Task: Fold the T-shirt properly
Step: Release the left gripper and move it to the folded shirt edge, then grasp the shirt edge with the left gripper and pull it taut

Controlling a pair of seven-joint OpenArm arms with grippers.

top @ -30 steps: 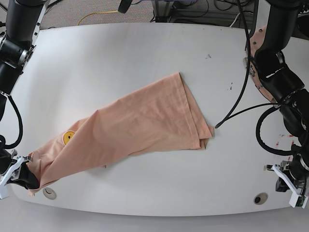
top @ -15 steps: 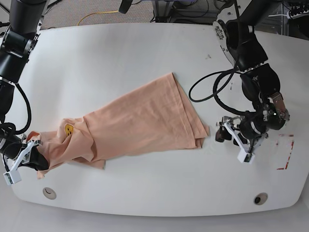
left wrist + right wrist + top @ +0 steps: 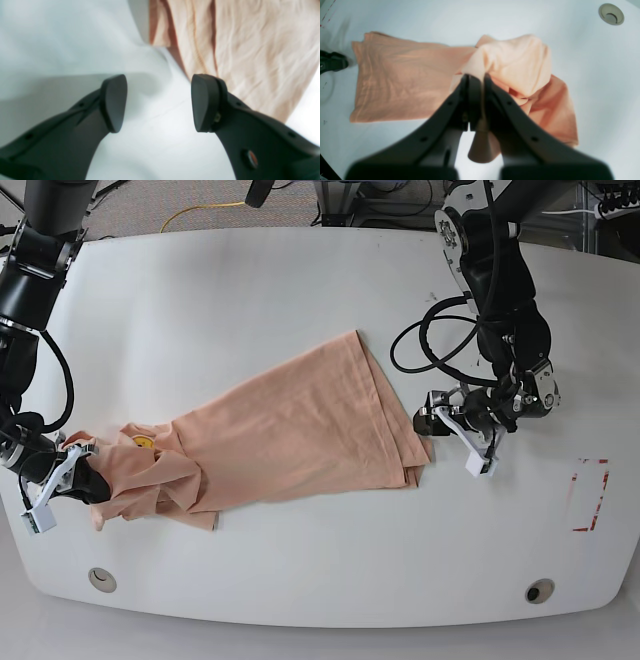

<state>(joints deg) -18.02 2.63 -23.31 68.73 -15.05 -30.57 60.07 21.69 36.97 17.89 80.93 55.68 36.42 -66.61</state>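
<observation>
At the left edge of the base view the right gripper (image 3: 82,480) is pinching the bunched end of the T-shirt (image 3: 290,425), its jaws pressed together on a fold of peach cloth, as the right wrist view shows (image 3: 476,80). Compared with half a second ago, this gripper sits a little farther right and higher on the tabletop (image 3: 250,300), and the cloth at that end is more crumpled, with the small yellow patch (image 3: 144,442) now partly tucked into the folds. The T-shirt lies across the middle of the tabletop, spreading from the bunched left end to a wide hem at the right. Two round holes (image 3: 100,578) sit in the near part of the tabletop; I cannot tell what is in them. On the right, the left gripper (image 3: 452,420) has moved in from where it was and now stands just beside the hem's near right corner, jaws spread with only bare tabletop between them in the left wrist view (image 3: 158,102), the cloth (image 3: 250,50) just beyond its fingers.
</observation>
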